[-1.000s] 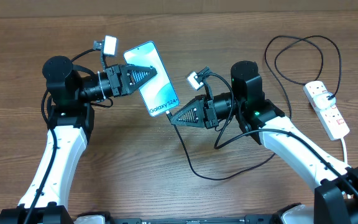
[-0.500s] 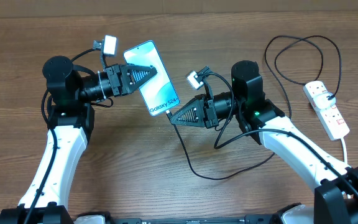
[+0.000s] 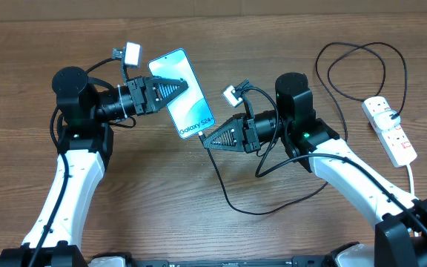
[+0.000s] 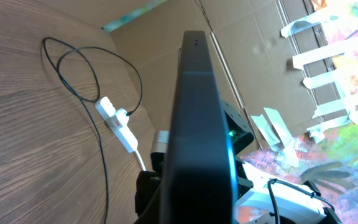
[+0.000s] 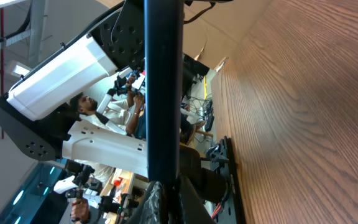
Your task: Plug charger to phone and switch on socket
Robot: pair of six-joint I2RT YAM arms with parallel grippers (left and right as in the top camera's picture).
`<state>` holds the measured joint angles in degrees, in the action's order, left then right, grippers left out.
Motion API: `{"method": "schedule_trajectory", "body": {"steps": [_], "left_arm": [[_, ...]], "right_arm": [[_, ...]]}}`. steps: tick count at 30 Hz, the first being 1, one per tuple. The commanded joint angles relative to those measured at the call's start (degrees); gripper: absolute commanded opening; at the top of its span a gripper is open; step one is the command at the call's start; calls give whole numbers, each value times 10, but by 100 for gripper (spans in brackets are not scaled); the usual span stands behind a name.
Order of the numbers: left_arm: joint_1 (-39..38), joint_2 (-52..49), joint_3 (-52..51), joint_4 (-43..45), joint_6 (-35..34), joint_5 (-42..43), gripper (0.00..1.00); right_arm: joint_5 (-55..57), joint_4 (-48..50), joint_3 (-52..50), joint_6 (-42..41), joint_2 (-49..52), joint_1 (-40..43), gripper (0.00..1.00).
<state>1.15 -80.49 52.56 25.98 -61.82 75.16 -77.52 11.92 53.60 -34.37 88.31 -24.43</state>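
Note:
The phone, its light-blue screen reading "Galaxy S24", is held tilted above the table by my left gripper, which is shut on its upper half. In the left wrist view the phone shows edge-on as a dark slab. My right gripper is shut on the charger plug tip at the phone's lower edge. The thin black charger cable trails down and loops across the table. In the right wrist view the phone edge stands right above the fingers. The white socket strip lies at the far right.
The charger's far end loops at the back right and is plugged into the socket strip. The strip and cable also show in the left wrist view. A thick white cord leaves the strip toward the front right edge.

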Motion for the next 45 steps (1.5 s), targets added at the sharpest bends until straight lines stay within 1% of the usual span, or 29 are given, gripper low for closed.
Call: {"method": "schedule_trajectory", "body": {"steps": [1,13,33,45], "left_arm": [[-8,5,12,4,-4,19,4],[-9,5,12,4,-1,22,4],[-14,4,12,-5,1,15,4],[-12,3,12,-5,22,10,4]], "right_arm": [[16,7,11,-1,-4,2,4],[-1,10,11,-2,-4,2,4],[5,-2,11,1,-4,2,4],[-7,-23,10,3,-4,2,4]]}}
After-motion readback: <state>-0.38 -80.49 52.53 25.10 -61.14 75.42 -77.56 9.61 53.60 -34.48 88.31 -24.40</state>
